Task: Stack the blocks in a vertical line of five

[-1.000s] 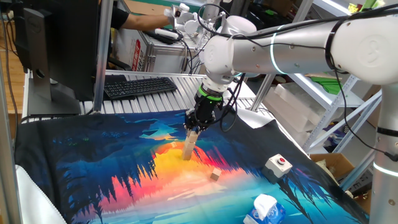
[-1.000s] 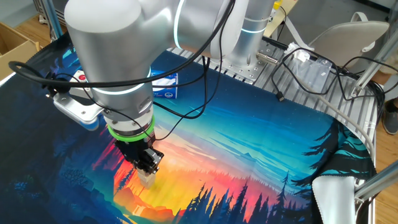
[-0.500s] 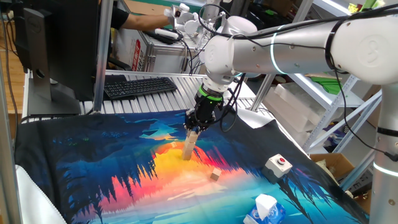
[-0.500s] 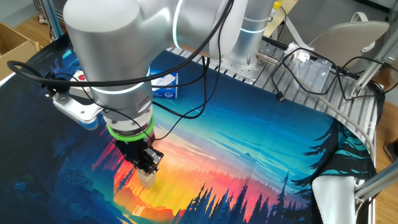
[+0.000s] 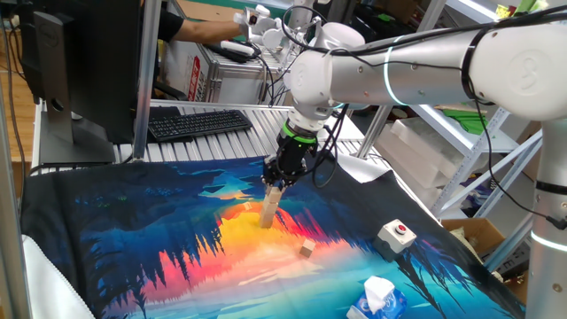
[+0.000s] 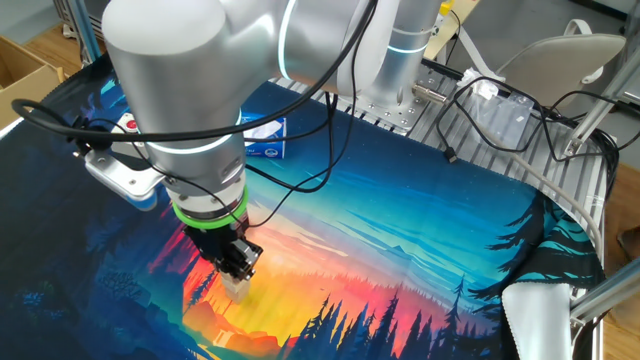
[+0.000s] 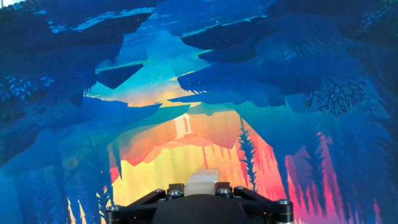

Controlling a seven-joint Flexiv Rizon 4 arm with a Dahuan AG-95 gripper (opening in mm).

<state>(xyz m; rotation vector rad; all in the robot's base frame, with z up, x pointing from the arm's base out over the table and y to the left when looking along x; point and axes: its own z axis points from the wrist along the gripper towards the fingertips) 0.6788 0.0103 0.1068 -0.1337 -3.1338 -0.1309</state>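
Here a bright sunset-forest mat (image 5: 133, 230) covers the table, with a keyboard (image 5: 197, 122) behind. The gripper (image 5: 276, 185) points down, jaws clamped on the top block of a short stack (image 5: 270, 211). To its right, a lone block (image 5: 306, 250) lies apart.

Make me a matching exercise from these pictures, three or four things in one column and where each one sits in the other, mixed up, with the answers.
Things:
1. stack of blocks
2. loose block
3. white box with a red button
4. keyboard

Places:
A. on the metal table behind the cloth
B. alone on the orange part of the cloth
C. right under the gripper, top block between its fingers
D. near the cloth's edge, by the blue-and-white carton

Pairs: 1-C, 2-B, 3-D, 4-A
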